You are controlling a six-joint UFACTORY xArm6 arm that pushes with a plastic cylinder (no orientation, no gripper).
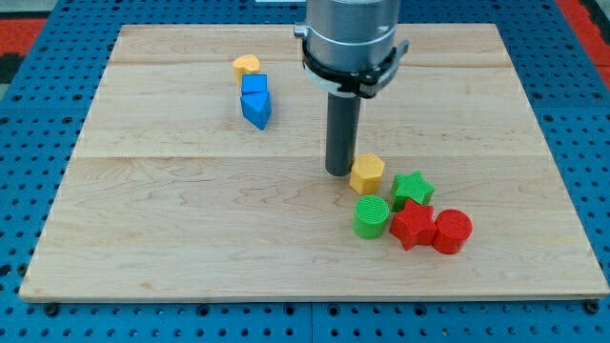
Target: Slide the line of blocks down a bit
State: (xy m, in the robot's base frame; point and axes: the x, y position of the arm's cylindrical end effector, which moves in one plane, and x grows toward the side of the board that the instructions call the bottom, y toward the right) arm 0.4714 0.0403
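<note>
My tip [339,171] rests on the wooden board [191,238] just left of a yellow hexagon block [367,174], touching or nearly touching it. Right of that is a green star [413,188]. Below them sit a green cylinder [371,217], a red star [411,225] and a red cylinder [452,232], close together. At the upper left a short line runs downward: a yellow heart-like block [246,66], a blue cube [254,87] and a blue triangular block [256,110].
The board lies on a blue pegboard table [29,143]. The arm's grey body [349,38] hangs over the board's upper middle. A red area [19,24] shows at the top left corner.
</note>
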